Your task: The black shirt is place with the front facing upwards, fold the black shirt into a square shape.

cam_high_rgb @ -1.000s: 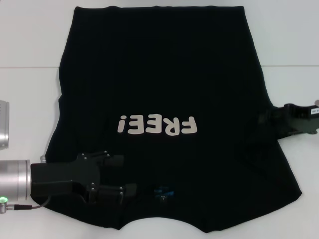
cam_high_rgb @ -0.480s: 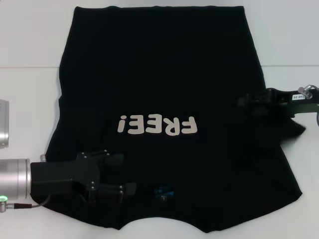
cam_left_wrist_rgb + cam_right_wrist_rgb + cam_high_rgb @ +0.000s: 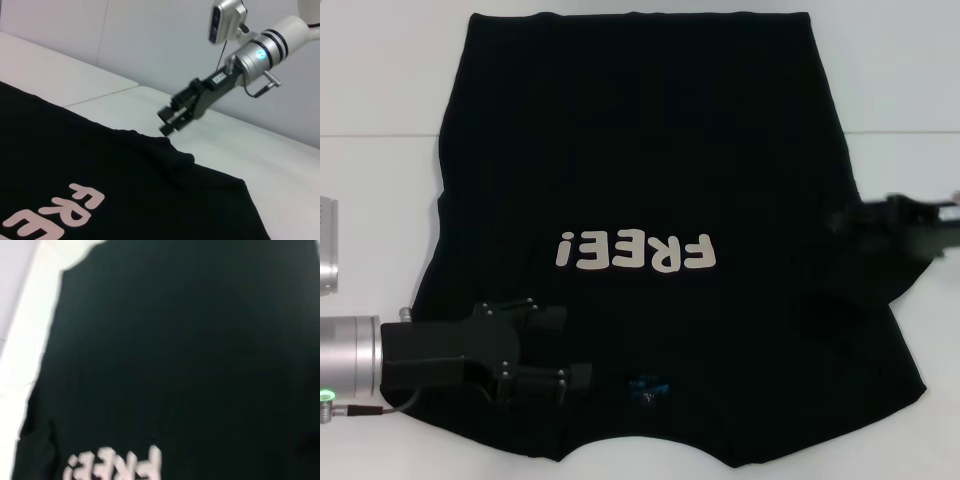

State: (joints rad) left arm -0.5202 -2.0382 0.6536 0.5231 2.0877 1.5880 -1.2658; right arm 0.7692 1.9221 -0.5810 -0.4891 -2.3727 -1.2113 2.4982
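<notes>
The black shirt (image 3: 640, 190) is lying flat and face up on the white surface (image 3: 380, 90), its long axis running away from the robot. The hem is sitting at the far edge, the collar end is pointing toward the robot, and the "FREE!" print (image 3: 633, 252) is reading upside down in the head view. The left gripper (image 3: 560, 350) is resting over the shirt's near left shoulder area, its jaws parted with cloth beneath them. The right gripper (image 3: 169, 122) is hanging just above the shirt's right edge, where the sleeve is bunching; its jaws are standing apart and holding nothing.
</notes>
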